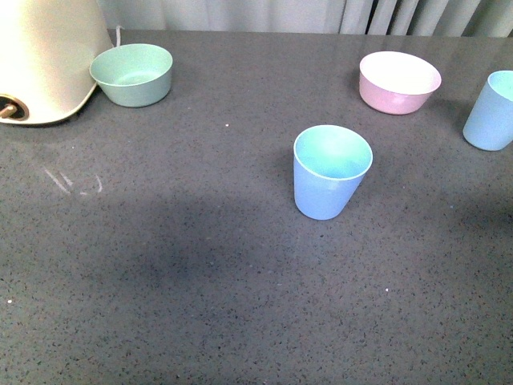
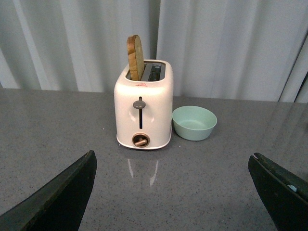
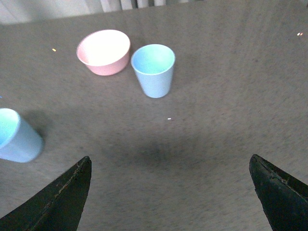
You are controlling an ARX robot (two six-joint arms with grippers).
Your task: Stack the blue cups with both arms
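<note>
Both ends of the rig are empty, and neither cup is touched. At far left sit the cream toaster (image 1: 40,56) and, just beside it, the green bowl (image 1: 132,74). The left gripper (image 2: 172,156) faces these two with its dark fingers (image 2: 62,197) spread wide and nothing between them. No cup shows in its wrist view.

The centre cup (image 1: 330,175) stands upright and alone near the middle of the grey counter (image 1: 160,265), mouth up. Further right is the pink bowl (image 1: 399,82), then the right-hand cup (image 1: 490,112), also upright. It is near the bowl but apart from it, and the front view's edge partly cuts it off. The right gripper (image 3: 169,157) hangs over bare counter short of that cup, its fingers likewise wide apart and empty.

The cups look like matte plastic, so they are probably light, stiff enough to squeeze, and easy to nudge or tip. The matte skin should give fair grip. Wall thickness is hard to judge from here, so the rim may flex. Because the walls taper, a pinch across the upper wall just under the rim seems the safest hold. It would also leave the base of the carried cup free to drop into the other.
</note>
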